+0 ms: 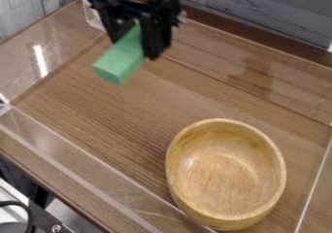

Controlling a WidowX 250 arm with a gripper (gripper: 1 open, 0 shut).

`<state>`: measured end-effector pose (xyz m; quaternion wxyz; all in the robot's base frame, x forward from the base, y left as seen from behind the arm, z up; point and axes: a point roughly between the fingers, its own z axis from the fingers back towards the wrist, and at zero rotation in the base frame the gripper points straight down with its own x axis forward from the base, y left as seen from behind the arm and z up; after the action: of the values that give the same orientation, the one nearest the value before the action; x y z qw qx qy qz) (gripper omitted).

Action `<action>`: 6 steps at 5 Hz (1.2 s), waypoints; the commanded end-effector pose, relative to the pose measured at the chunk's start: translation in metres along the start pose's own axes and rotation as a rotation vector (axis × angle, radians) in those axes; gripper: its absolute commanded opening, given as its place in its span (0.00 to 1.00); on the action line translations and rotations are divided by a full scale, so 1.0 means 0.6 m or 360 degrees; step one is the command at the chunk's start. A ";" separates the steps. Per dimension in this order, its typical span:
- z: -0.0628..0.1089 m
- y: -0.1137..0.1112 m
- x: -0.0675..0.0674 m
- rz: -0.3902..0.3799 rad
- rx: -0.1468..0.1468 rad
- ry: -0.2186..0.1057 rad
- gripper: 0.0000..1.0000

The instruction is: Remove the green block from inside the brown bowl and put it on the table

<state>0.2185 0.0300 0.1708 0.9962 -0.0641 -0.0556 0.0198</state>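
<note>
The small bright green rectangular block [120, 60] is showing a plain, flat, smooth face and clean straight edges, with no marks on it, and it is looking about half as long as the bowl is wide. It is hanging in the air above the brown wood-grain table [247, 91], up in the left part of the view and well apart from the large round light-brown wooden bowl [228, 174], which is sitting near the lower right corner with nothing inside it. The black robot gripper [139, 38] is pointing down, and its jaws are pressing closed on the upper end of the block, so most of the block is sticking out below the fingers. The long axis of the block is running slanted, with the held end up and to the right and the free end pointing down and to the left.
</note>
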 end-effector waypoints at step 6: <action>-0.073 0.090 0.034 0.0034 0.0093 -0.0083 0.00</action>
<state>0.2367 0.0769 0.1127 0.9965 -0.0446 -0.0603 0.0372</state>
